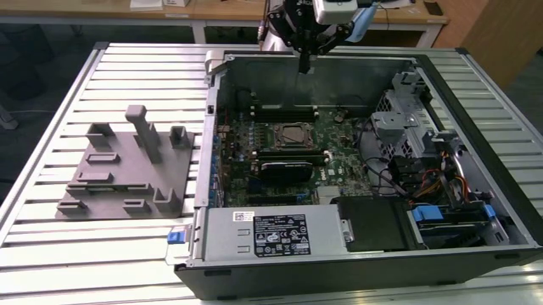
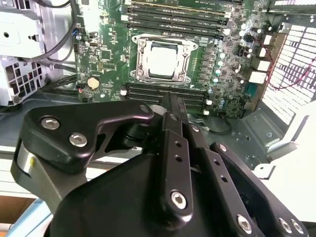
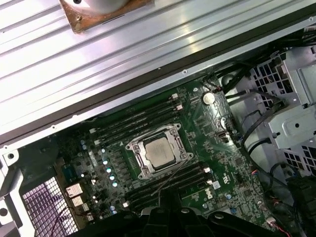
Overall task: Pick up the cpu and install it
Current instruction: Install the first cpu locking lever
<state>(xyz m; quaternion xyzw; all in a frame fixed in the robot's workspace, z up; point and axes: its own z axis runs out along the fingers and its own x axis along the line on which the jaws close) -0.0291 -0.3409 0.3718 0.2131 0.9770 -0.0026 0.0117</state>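
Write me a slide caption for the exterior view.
Gripper hovers above the open computer case, with the cpu seated in its socket on the motherboard.

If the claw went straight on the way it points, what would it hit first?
Probably the cpu seated in the socket: in both wrist views the claw lines up with it, nothing between. Depth is unclear, so the memory slots alongside are possible.

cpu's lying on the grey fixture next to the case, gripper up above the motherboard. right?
No. The cpu is not on the grey fixture; it lies in the socket on the motherboard, as the first wrist view shows. The gripper is above the motherboard.
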